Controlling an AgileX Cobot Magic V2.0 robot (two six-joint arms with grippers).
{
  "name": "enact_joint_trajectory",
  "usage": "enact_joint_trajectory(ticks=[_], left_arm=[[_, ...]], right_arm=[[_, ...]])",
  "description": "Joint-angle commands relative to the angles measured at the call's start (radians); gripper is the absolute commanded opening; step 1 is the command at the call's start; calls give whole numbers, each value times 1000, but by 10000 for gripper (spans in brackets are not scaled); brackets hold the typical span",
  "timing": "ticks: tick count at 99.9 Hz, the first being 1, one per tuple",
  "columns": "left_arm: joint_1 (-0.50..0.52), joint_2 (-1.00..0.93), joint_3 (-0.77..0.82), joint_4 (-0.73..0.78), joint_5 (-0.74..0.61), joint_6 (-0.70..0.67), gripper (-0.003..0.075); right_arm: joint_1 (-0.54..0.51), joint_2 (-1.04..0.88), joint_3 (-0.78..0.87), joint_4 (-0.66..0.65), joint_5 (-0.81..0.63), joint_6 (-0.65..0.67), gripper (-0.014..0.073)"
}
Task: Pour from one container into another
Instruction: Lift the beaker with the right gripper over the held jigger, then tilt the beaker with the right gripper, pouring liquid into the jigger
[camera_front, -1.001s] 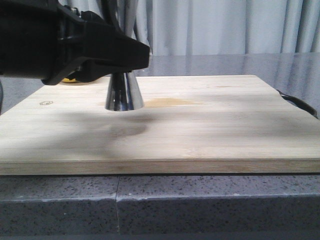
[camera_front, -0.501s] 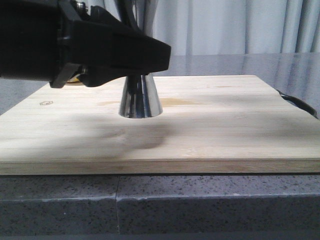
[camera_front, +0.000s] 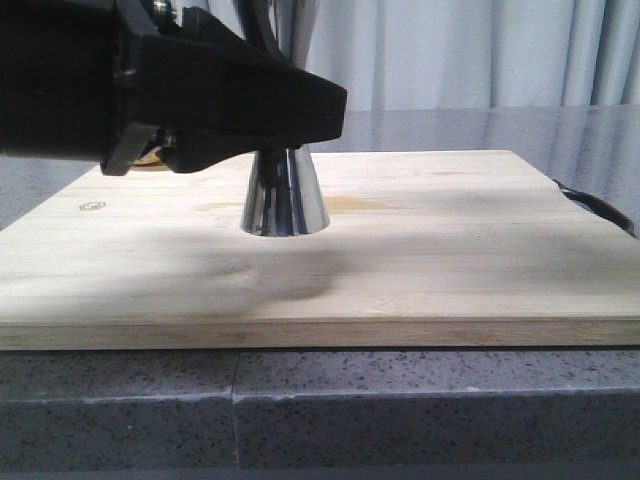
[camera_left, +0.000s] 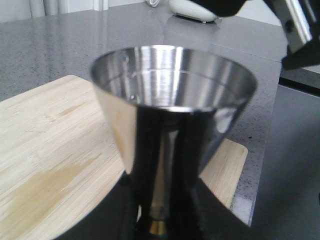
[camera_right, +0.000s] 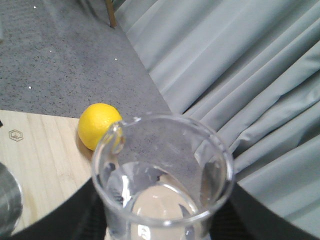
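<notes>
Above the pale bamboo cutting board (camera_front: 420, 250), the tall shiny steel hourglass-shaped jigger (camera_front: 284, 195) is held upright.
Left gripper (camera_left: 161, 227) is clamped on the jigger at its gold-banded waist; cup mouth faces up. Right gripper (camera_right: 160, 225) holds the small clear glass beaker (camera_right: 162, 175), fingers closed around its wall, pouring lip towards a yellow lemon (camera_right: 98, 125) resting at the board's edge. Grey curtain (camera_right: 240, 75) hangs behind.

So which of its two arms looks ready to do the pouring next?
The right, probably. Its end effector holds the clear glass beaker with liquid in it, lip forward. The left end effector grips the steel jigger at its waist, open cup up, so it is better placed to receive.
</notes>
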Motion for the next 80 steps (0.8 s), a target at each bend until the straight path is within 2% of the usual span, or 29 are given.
enact_joint_trajectory(ticks=[1, 31, 52, 80], left_arm=[[-2, -25, -26, -26, -69, -9, -19], [41, -25, -26, -16, -69, -7, -19], [41, -25, -26, 41, -73, -7, -19], [41, -25, -26, 46, -87, -9, -19]], right_arm=[[0, -14, -38, -10, -89, -6, 164], [50, -14, -38, -76, -68, -6, 164], [49, -14, -38, -118, -68, -6, 164], [49, -14, -38, -190, -68, -6, 164]])
